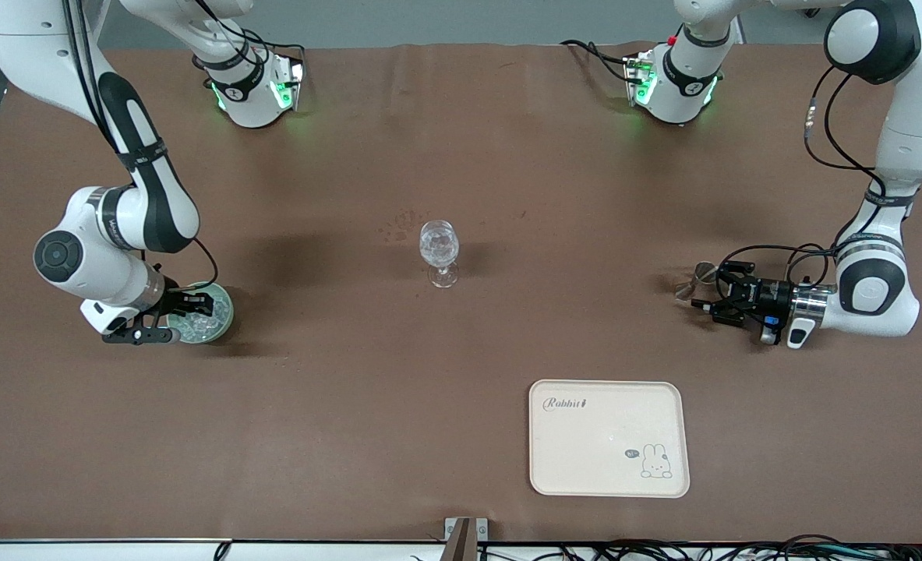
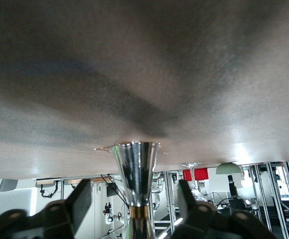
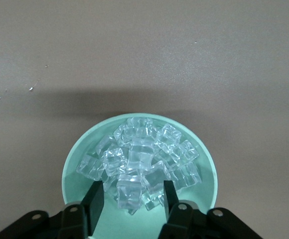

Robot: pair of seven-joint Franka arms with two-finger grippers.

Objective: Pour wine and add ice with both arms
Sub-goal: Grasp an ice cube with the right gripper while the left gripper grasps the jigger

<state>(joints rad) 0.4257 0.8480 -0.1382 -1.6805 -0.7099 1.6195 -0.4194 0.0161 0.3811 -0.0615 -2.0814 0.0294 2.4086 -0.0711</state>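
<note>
- Table (image 1: 461, 156): tray (image 1: 609, 436) sits nearest the front camera; stemmed glass (image 1: 439, 251) stands mid-table, farther back.
- Right gripper (image 3: 129, 201) is down in the green bowl (image 1: 223, 315) at the right arm's end; fingers straddle several cubes of the ice (image 3: 144, 164), gap on both sides, not clamped yet.
- Left gripper (image 2: 133, 209) lies low at the left arm's end, fingers either side of a shiny metal cup (image 2: 136, 172), not visibly touching.
- Step: both arms at pickup.
- Next: finish both grips, lift clear, carry to glass.
</note>
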